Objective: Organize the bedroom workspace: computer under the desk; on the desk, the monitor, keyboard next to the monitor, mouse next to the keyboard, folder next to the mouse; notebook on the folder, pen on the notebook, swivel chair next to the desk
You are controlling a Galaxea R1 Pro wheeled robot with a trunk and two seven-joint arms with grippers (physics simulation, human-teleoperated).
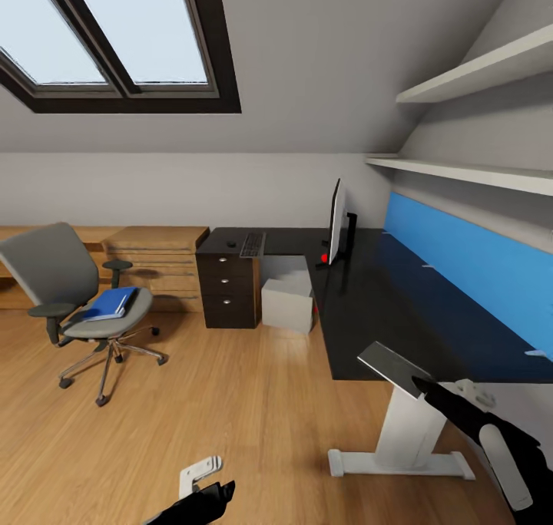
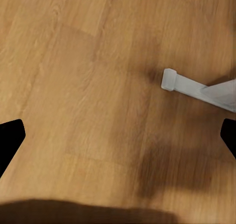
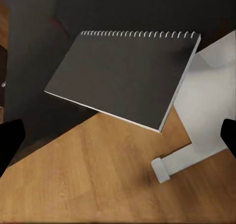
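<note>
right tool [image 1: 418, 385]: open, holding nothing | left tool [image 1: 219, 488]: openness unclear | writing: none legible

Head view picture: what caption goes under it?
Right claw open by a notebook on the desk corner; folder on the chair.

No text, label, brand, number or sign could be read anywhere. The notebook [image 3: 123, 79] cover was plain dark grey, and the blue folder [image 1: 110, 303] on the swivel chair [image 1: 73, 298] showed no lettering.
</note>
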